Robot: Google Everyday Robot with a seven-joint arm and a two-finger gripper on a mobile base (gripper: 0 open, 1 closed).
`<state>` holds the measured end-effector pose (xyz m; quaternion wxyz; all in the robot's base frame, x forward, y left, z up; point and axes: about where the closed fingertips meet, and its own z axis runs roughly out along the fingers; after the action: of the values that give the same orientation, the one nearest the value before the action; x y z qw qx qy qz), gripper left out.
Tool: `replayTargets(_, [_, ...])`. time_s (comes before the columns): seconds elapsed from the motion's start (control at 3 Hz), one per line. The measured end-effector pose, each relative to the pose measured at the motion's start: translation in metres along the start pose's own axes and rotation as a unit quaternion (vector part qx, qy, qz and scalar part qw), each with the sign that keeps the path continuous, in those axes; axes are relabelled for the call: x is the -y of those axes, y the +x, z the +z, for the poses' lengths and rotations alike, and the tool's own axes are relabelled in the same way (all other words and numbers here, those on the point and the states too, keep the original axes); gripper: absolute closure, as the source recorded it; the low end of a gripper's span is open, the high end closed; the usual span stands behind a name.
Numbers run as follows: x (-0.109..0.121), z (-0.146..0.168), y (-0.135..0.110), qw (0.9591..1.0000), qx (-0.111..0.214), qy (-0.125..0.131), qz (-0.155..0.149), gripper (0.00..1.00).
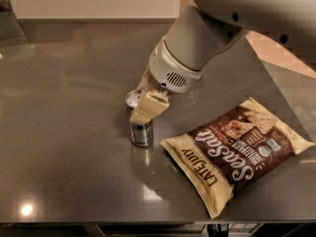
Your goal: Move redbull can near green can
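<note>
A slim can (pixel 141 134) with a silver lower body and a silver top stands upright on the grey steel table (pixel 64 132), left of centre. By its silver look I take it for the redbull can; a bit of blue and red shows just below the finger. My gripper (pixel 147 106) hangs from the big white arm right at the can's upper half and covers it. The green can is not in view.
A brown and cream Late July chip bag (pixel 237 154) lies flat just right of the can. The table's front edge runs along the bottom. A pale wall stands at the back, and a tan floor shows at the upper right.
</note>
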<state>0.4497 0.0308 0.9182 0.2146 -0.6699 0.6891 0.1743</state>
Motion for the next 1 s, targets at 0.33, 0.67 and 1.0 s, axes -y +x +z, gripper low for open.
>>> replayTargets(0.33, [0.025,-0.018,0.008,0.9992,-0.002,0.02,0.034,0.87])
replayTargets(0.67, [0.062,-0.04,0.027,0.9954,-0.013,0.052,0.08,1.0])
replayTargets(1.0, [0.098,-0.064,0.056,0.9879,-0.019,0.082,0.13,1.0])
